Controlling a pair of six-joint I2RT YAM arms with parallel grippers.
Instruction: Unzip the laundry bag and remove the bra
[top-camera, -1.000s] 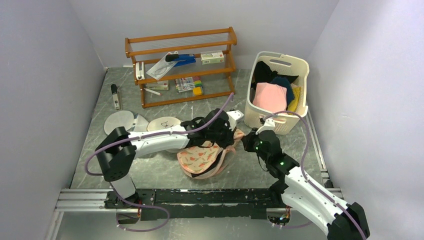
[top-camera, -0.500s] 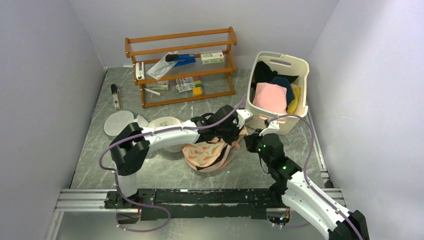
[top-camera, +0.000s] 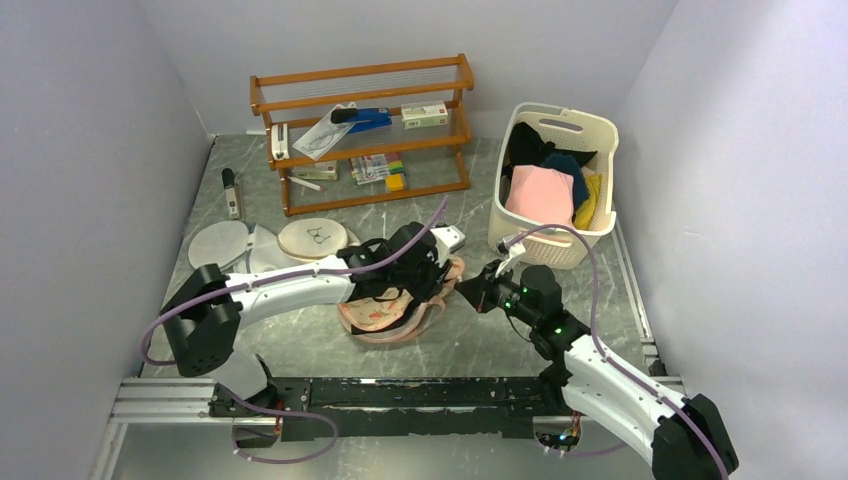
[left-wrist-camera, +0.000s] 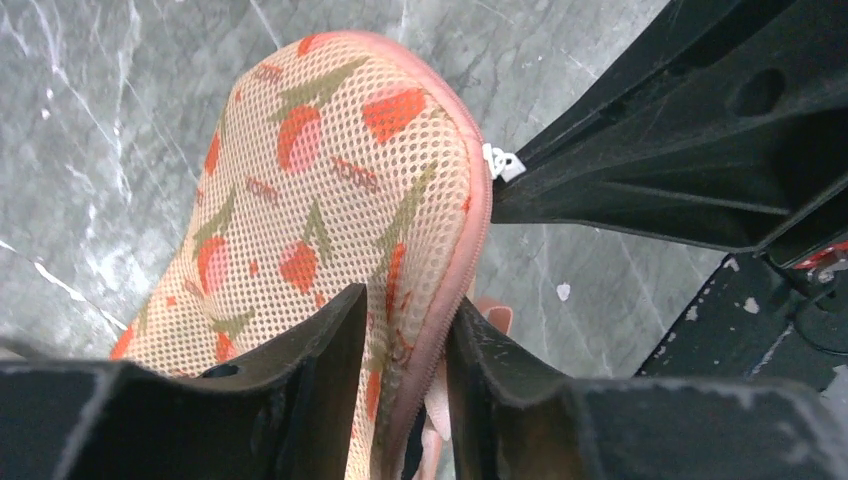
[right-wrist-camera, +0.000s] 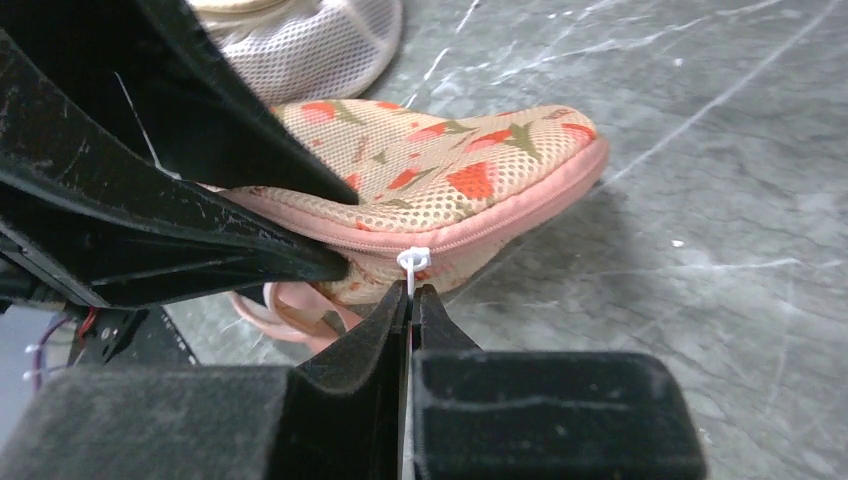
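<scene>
- Black right gripper (right-wrist-camera: 410, 295): fingers pressed together, pinching the white zipper pull (right-wrist-camera: 413, 260).
- Left gripper (left-wrist-camera: 405, 310): opening around the pink trimmed edge of the laundry bag (left-wrist-camera: 320, 170).
- Bag lies mid-table; in the top view the right gripper is at its 3 o'clock.
- Risk: the thin pull may slip out under an angled tug; soft mesh may bunch and stall it.
- Bag: open-hole peach mesh, rounded lobe. Table (right-wrist-camera: 700, 200): smooth grey marble.
</scene>
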